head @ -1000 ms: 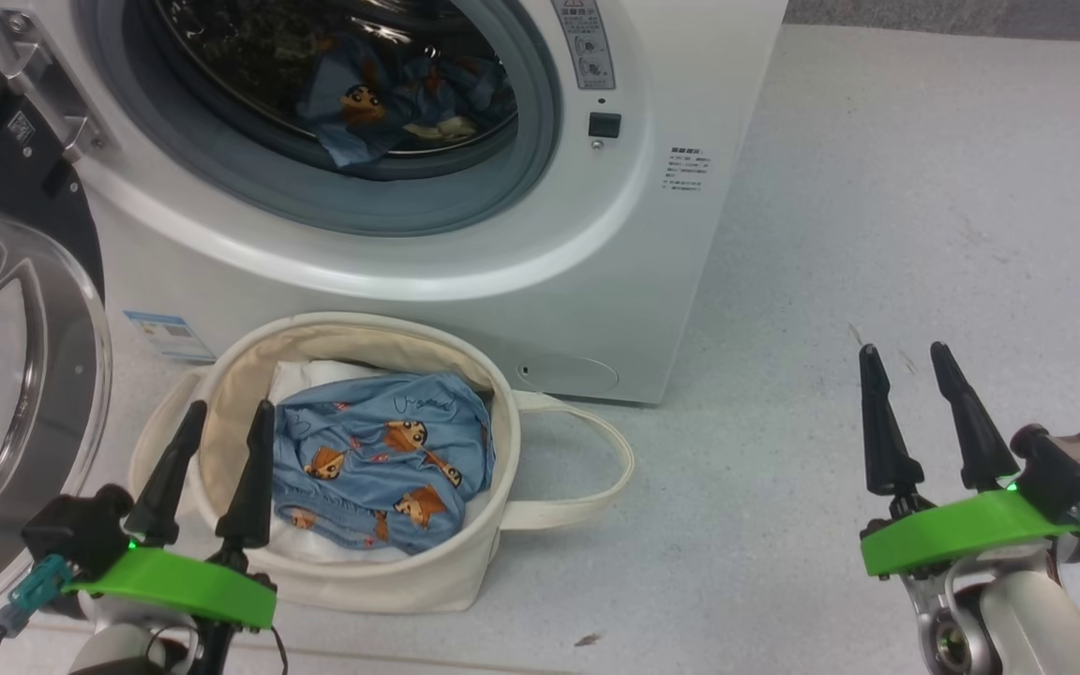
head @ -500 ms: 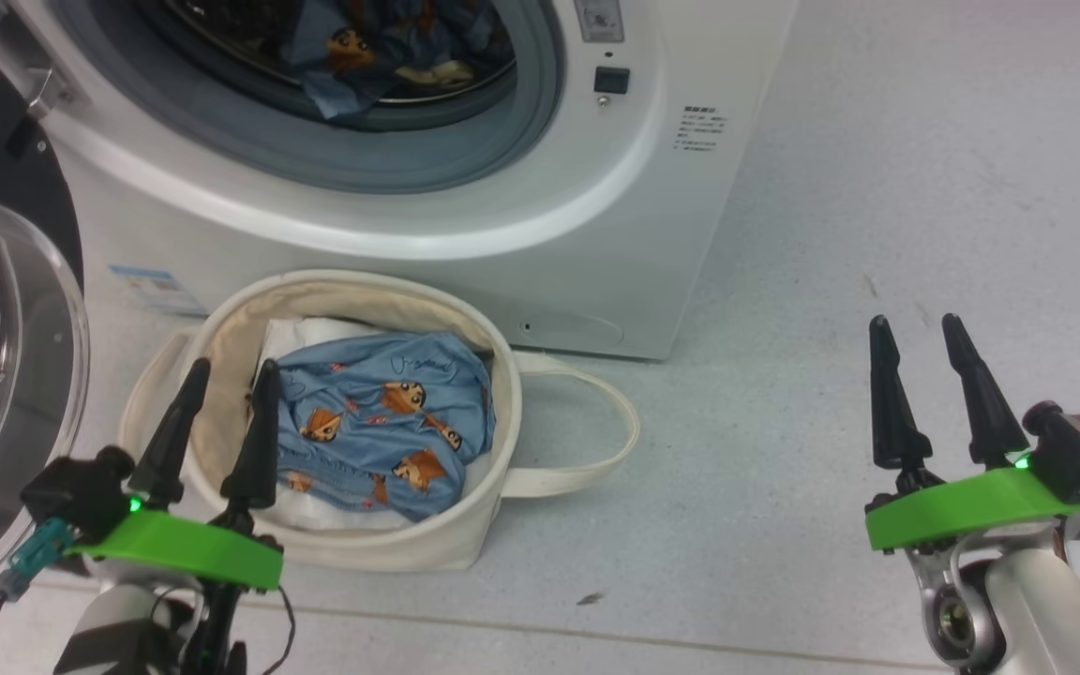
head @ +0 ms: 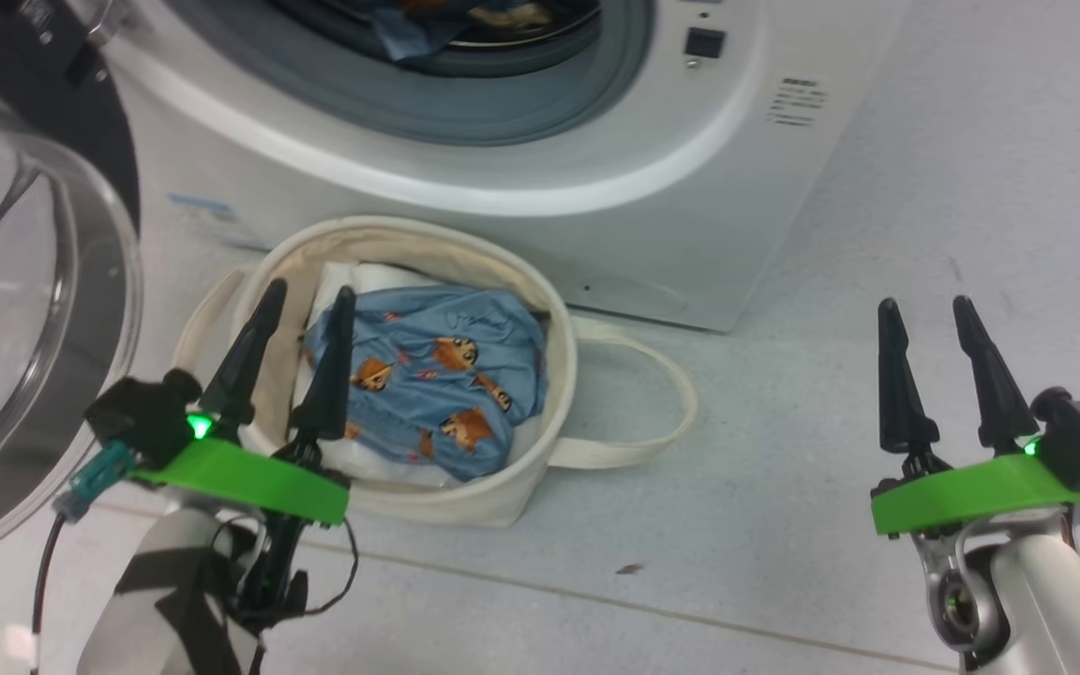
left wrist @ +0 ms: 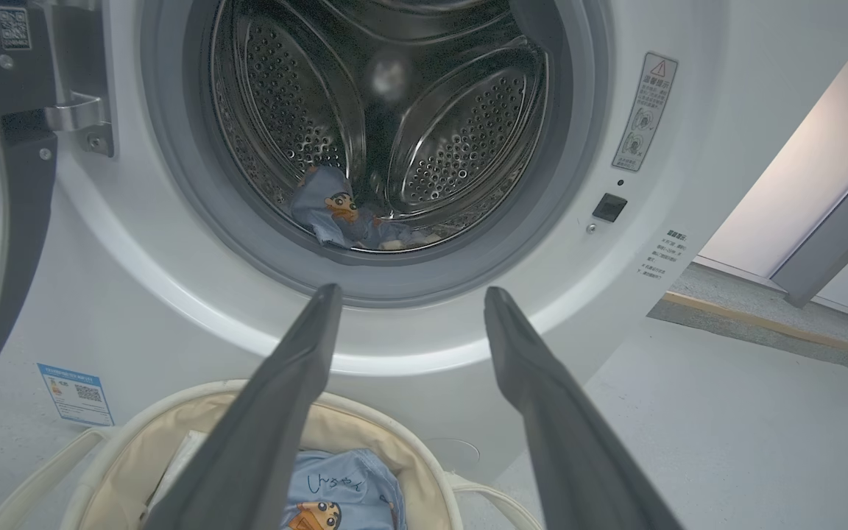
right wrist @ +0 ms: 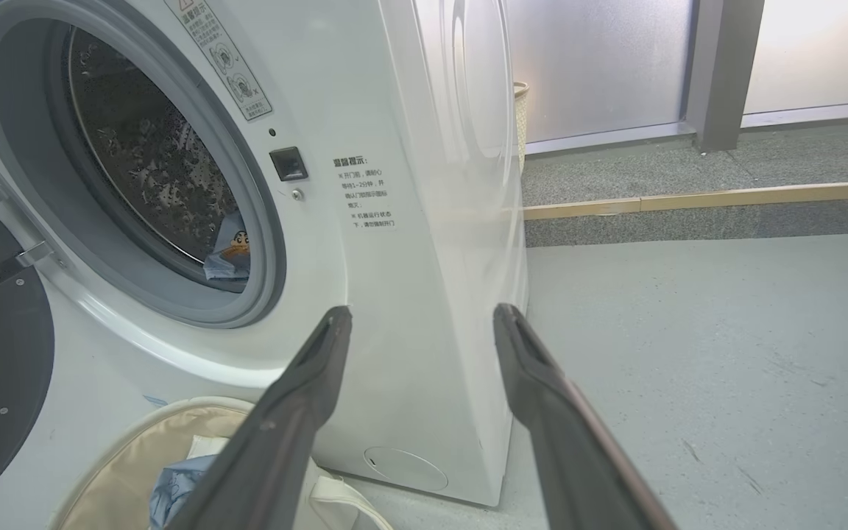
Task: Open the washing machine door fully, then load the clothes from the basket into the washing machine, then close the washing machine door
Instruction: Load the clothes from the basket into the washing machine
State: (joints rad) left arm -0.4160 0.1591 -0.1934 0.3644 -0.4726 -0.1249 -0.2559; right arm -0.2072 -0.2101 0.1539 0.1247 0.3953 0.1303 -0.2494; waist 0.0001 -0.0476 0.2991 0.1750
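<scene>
Loading step in hand: washing machine door (head: 24, 309) swung wide at left, one printed garment (left wrist: 332, 217) already in the drum (left wrist: 431, 132) of the washing machine (head: 596, 187), the clothes (head: 437, 375) heaped on a white cloth (head: 362, 281) in the basket (head: 465, 506) on the floor (head: 784, 469) just near of it. Left gripper (head: 310, 287) hovers over the basket's left rim, fingers parted, nothing held; right gripper (head: 925, 302) hangs well apart at right, likewise parted and empty. Next move, by my reckoning: left arm dips, pinches blue fabric only, lifts it clear of the rim toward the drum.
</scene>
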